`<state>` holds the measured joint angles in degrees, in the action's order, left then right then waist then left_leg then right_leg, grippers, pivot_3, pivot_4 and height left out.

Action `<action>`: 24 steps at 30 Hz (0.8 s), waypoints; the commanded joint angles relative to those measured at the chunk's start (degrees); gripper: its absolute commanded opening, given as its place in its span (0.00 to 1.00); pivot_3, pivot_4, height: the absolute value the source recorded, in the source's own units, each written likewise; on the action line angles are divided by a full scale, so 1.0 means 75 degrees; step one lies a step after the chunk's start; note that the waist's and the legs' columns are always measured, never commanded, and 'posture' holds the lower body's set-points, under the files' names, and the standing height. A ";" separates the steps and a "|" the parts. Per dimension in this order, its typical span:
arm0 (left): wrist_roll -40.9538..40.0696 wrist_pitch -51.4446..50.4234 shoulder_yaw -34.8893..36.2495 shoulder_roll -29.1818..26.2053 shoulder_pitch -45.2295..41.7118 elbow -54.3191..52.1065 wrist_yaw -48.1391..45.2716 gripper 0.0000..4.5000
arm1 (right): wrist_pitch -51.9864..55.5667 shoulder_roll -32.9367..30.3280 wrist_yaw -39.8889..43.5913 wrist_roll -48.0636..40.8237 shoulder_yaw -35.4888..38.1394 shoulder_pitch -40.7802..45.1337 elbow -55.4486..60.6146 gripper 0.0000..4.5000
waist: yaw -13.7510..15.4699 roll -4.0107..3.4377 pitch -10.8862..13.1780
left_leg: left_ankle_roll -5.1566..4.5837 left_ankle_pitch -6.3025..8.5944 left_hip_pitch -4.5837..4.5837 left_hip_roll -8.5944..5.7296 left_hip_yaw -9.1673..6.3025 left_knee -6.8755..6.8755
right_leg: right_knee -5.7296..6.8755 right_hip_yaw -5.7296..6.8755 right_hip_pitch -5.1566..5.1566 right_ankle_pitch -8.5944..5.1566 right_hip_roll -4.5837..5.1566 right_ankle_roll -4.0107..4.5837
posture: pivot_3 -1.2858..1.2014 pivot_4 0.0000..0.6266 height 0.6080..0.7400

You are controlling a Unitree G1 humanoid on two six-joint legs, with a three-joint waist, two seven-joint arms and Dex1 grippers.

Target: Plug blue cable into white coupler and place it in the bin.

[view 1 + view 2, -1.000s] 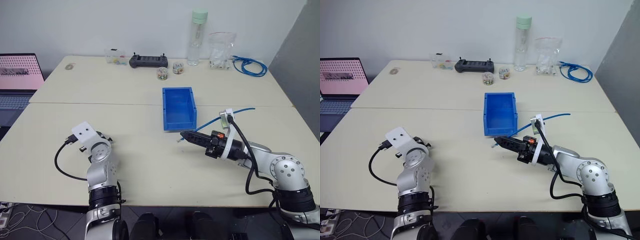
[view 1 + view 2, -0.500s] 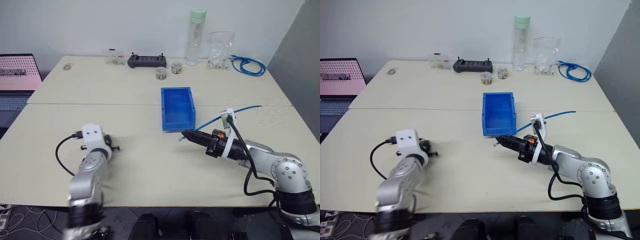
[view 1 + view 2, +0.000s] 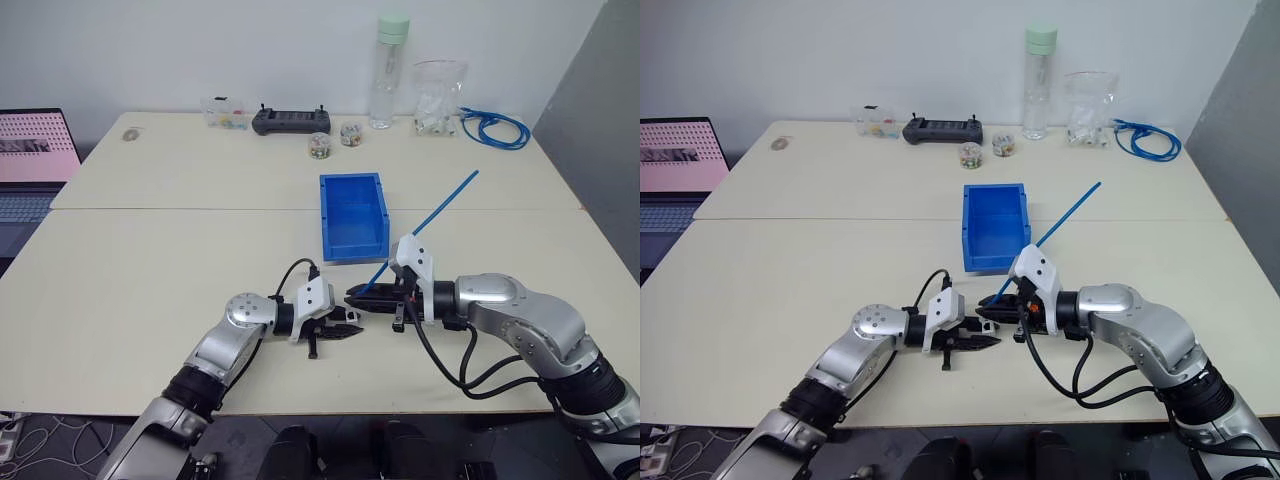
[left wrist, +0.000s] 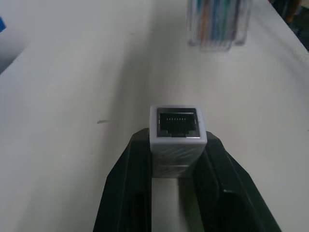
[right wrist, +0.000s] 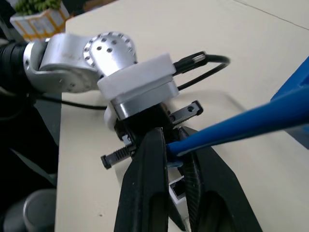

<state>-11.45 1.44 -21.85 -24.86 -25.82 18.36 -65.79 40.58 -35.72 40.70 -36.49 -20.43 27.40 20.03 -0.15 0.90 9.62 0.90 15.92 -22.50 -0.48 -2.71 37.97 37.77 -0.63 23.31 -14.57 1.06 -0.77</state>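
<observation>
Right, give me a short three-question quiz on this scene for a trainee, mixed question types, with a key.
1. True or false: the left gripper is shut on the white coupler.
2. The blue cable is held by: A) the left gripper, B) the right gripper, C) nothing, as it lies in the bin.
3. Fill in: the two grippers meet tip to tip just in front of the bin's ____ lip.

Key
1. True: the left wrist view shows the coupler pinched between the fingers, its port facing outward.
2. B: its fingers clamp the cable near the plug end, and the rest slants up over the table.
3. Front.
</observation>
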 commanded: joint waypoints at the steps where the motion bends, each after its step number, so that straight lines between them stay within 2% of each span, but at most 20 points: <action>1: 0.0240 0.0524 -0.0129 0.0147 -0.0027 0.0671 -0.0499 0.18 | -0.0476 0.0120 0.0327 0.0632 -0.0094 -0.0070 -0.0108 0.04 | -0.0003 0.0001 -0.0001 | 0.0000 0.0000 0.0002 0.0000 0.0000 0.0001 | 0.0003 -0.0002 -0.0001 0.0000 0.0000 -0.0001 | 0.52 0.24 1.00; 18: 0.0271 0.0068 0.0123 0.0196 0.0239 0.0290 -0.0767 0.18 | -0.1198 0.0233 0.1237 0.2188 -0.0588 -0.0397 -0.0548 0.04 | -0.0029 -0.0002 -0.0007 | 0.0000 0.0000 0.0020 0.0000 -0.0003 0.0002 | 0.0022 -0.0002 -0.0007 0.0000 -0.0001 -0.0003 | 0.52 0.24 1.00; 24: 0.0228 -0.0418 0.0039 0.0116 0.0357 -0.0436 -0.0880 0.18 | -0.0967 0.0479 0.1270 0.2449 -0.0663 -0.0251 -0.0808 0.04 | -0.0041 -0.0002 -0.0012 | 0.0000 0.0000 0.0028 0.0001 -0.0004 0.0002 | 0.0027 -0.0004 -0.0011 0.0000 -0.0001 -0.0002 | 0.52 0.24 1.00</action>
<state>-10.06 0.06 -19.62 -23.82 -24.55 17.58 -70.64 31.85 -32.02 50.05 -20.07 -24.31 25.62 15.52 -0.45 0.88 9.53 0.90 15.92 -22.28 -0.47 -2.74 37.98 37.97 -0.66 23.22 -14.57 1.05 -0.79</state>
